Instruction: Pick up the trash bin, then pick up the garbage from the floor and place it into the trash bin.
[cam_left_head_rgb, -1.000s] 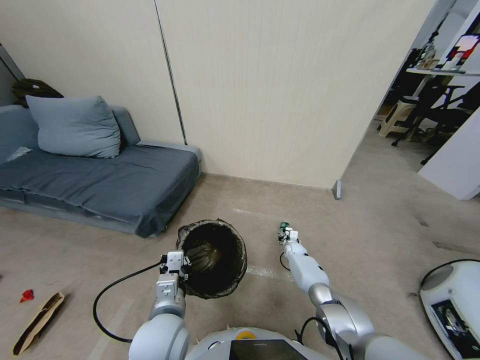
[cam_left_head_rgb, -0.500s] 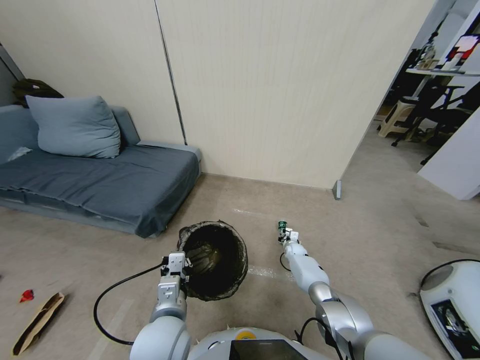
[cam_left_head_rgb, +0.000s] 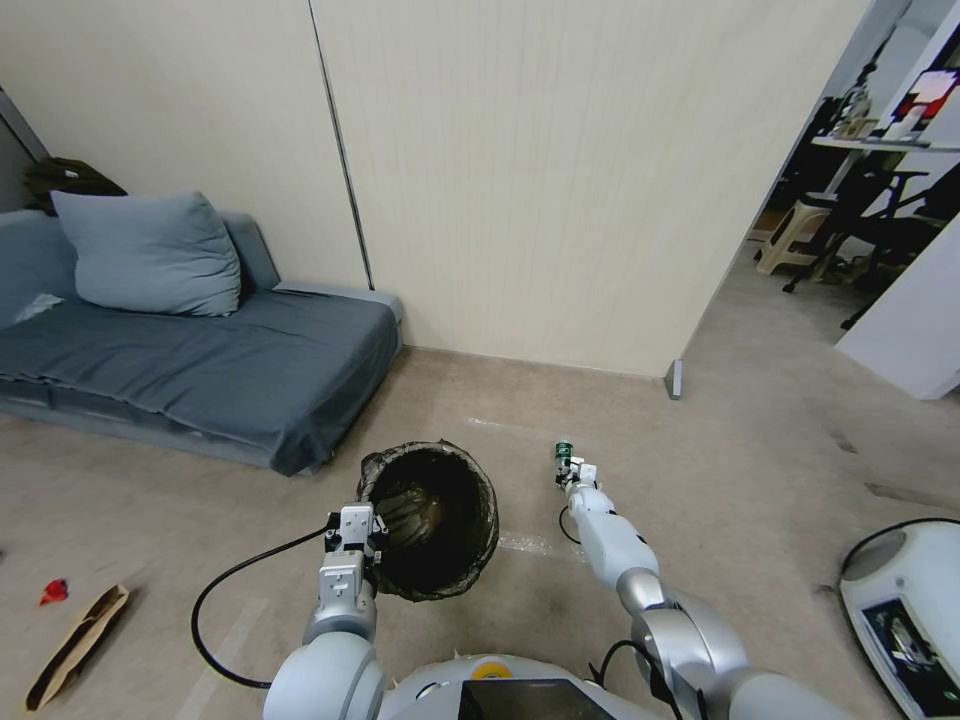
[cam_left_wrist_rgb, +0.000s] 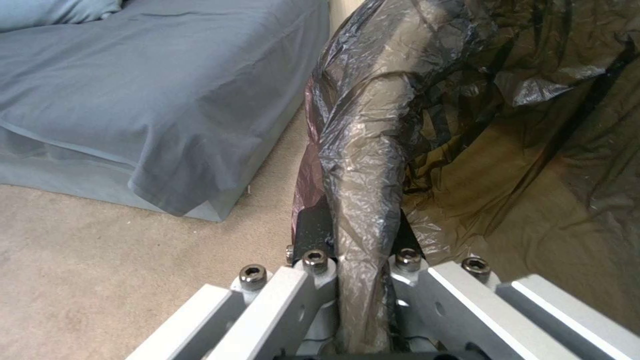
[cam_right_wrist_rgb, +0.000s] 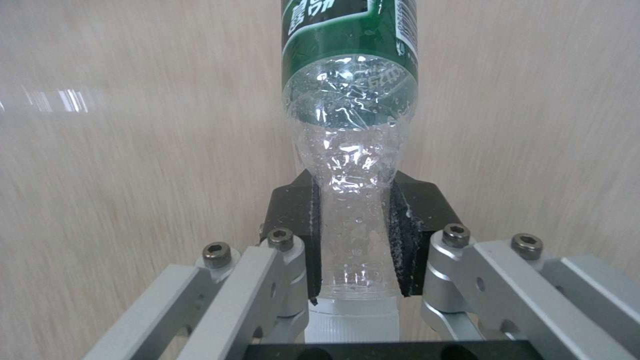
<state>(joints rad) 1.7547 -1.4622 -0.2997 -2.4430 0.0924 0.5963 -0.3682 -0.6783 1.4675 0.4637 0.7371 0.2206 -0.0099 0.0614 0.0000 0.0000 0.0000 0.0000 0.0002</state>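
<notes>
The trash bin (cam_left_head_rgb: 432, 520), round and lined with a crinkled dark bag, hangs in front of me with its mouth facing up. My left gripper (cam_left_head_rgb: 357, 545) is shut on its left rim; the left wrist view shows the bag-covered rim (cam_left_wrist_rgb: 363, 165) pinched between the pads. My right gripper (cam_left_head_rgb: 570, 468) reaches forward to the right of the bin and is shut on the neck of a clear plastic bottle (cam_right_wrist_rgb: 352, 150) with a green label, a piece of the garbage. More garbage lies at far left: a brown cardboard scrap (cam_left_head_rgb: 75, 645) and a small red wrapper (cam_left_head_rgb: 52, 592).
A grey sofa (cam_left_head_rgb: 200, 370) with a pillow stands at left, its corner just beyond the bin. A beige wall (cam_left_head_rgb: 560, 200) rises ahead. An open doorway at right leads to a room with chairs. A white device (cam_left_head_rgb: 905, 610) sits on the floor at right. A black cable (cam_left_head_rgb: 225, 590) loops by my left arm.
The bin and my left gripper have shifted slightly to the right. The right gripper has closed on the bottle and lifted it slightly.
</notes>
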